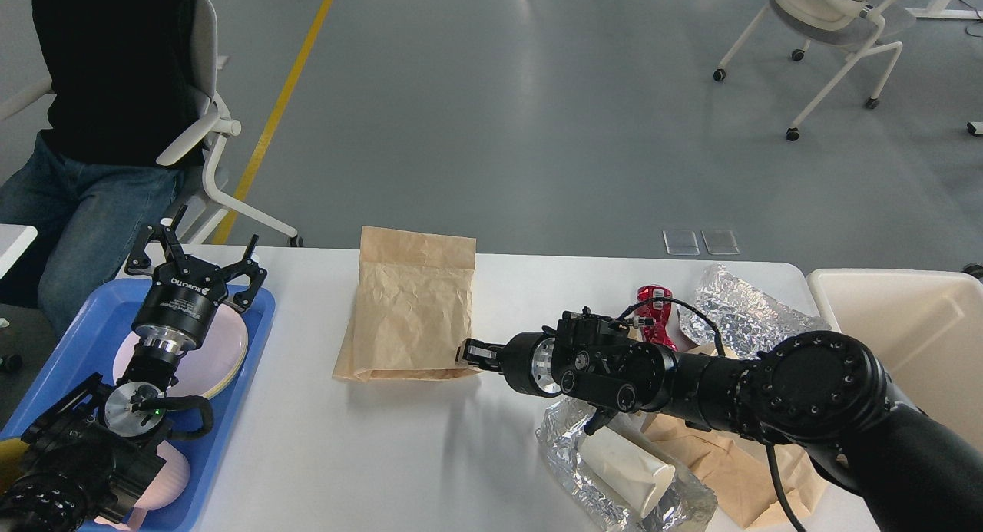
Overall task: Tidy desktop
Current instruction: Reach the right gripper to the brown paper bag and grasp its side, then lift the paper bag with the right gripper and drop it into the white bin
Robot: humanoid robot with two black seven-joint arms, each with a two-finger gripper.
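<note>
Our right hand (470,353) is low at the near right corner of the flat, crumpled brown paper bag (409,312), which lies in the middle of the large white matte desk (369,455). Its fingers are nearly closed, and they have paper between them. To do this step well, we should pinch only the bag's corner, then lift slowly so that the thin paper does not tear. Our left hand (196,257) hovers with fingers spread and empty over the blue plastic tray (69,340).
</note>
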